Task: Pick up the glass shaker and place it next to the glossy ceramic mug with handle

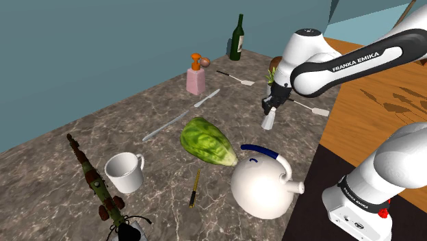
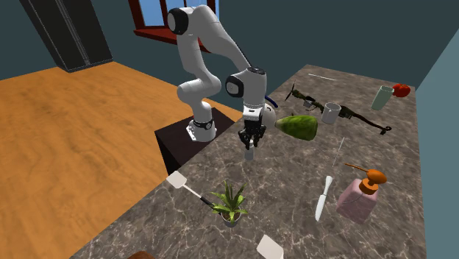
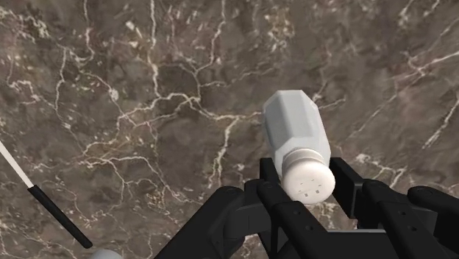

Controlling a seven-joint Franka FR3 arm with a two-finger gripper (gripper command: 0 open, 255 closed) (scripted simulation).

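Shaker in hand! The pale grey, faceted shaker with its white perforated cap sits clamped in my black two-finger gripper. My fingers are narrowed onto it at the cap from both sides, and its body points away from my palm at the dark brown, white-veined marble counter. It hangs a touch tilted. Whether its base touches the stone, I cannot tell.

Over to the shoulder view: the shaker hangs under my gripper, well apart from the glossy white mug with a handle, which stands upright on the counter. Between mug and shaker lies a crinkled green cabbage. Just beside the mug, on the side away from the cabbage, runs a long knobbly green-and-brown rifle-like object. A thin yellow-and-black stick lies between the mug and a round white kettle with a blue-trimmed handle. Well apart from the mug stands a pink soap dispenser with an orange pump, and farther from the mug again, a dark green bottle.

Second exterior view now: gripper, shaker, then the cabbage, then the mug. A small spiky potted plant and a white spatula sit farther from the mug than I do.
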